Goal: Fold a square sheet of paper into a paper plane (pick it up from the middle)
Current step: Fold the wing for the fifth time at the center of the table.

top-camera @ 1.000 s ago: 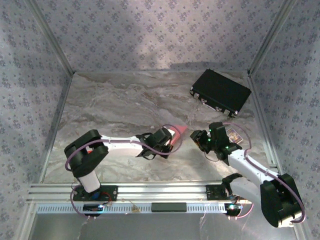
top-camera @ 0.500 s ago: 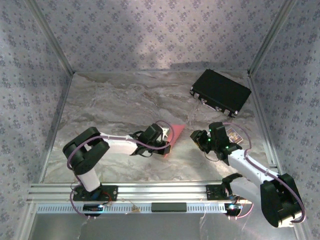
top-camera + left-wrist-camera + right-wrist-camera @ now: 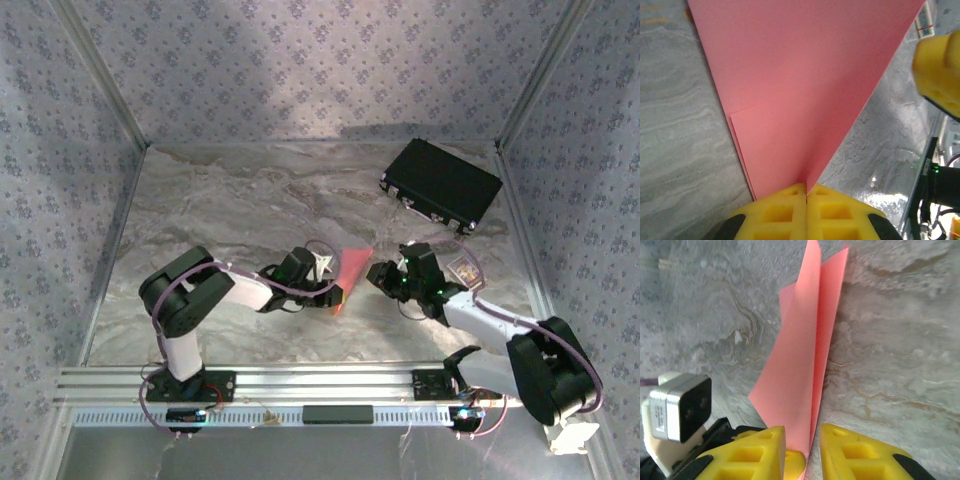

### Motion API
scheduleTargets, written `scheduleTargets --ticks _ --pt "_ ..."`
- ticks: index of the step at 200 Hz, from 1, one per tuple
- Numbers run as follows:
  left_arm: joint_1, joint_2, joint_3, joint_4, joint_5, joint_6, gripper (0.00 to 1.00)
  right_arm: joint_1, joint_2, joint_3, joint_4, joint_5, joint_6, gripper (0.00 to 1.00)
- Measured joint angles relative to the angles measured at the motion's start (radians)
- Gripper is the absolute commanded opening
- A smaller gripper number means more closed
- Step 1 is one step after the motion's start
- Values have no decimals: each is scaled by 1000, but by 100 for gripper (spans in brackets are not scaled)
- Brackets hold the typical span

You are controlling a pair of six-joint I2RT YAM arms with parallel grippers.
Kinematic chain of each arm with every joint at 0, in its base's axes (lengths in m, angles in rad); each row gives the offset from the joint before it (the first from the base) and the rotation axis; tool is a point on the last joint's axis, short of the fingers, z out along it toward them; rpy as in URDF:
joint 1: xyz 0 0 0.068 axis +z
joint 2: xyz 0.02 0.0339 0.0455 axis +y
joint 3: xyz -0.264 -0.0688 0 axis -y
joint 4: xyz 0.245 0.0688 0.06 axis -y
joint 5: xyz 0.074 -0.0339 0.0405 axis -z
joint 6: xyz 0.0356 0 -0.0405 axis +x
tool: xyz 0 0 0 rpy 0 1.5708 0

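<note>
Pink paper [image 3: 805, 75], one folded sheet: left gripper [image 3: 806, 189] clenched on it, right gripper [image 3: 802, 435] parted just short of it

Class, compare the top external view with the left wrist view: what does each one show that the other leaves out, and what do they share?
From above you get the black rectangular case at the table's far right, the patterned walls, and the left arm and right arm whole. The left wrist view gives the left arm's yellow jaws pressed shut on the tip of the salmon-pink folded paper sheet, and a second layer's edge on its left side. Both share that paper and the grey marbled tabletop.
</note>
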State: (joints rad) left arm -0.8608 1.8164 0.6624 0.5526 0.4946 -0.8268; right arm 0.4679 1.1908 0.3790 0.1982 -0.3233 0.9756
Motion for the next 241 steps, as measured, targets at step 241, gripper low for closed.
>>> scheduleTargets --ticks 241 --pt "63 103 -95 388 90 -347 0 -2 397 169 195 -222 -95 15"
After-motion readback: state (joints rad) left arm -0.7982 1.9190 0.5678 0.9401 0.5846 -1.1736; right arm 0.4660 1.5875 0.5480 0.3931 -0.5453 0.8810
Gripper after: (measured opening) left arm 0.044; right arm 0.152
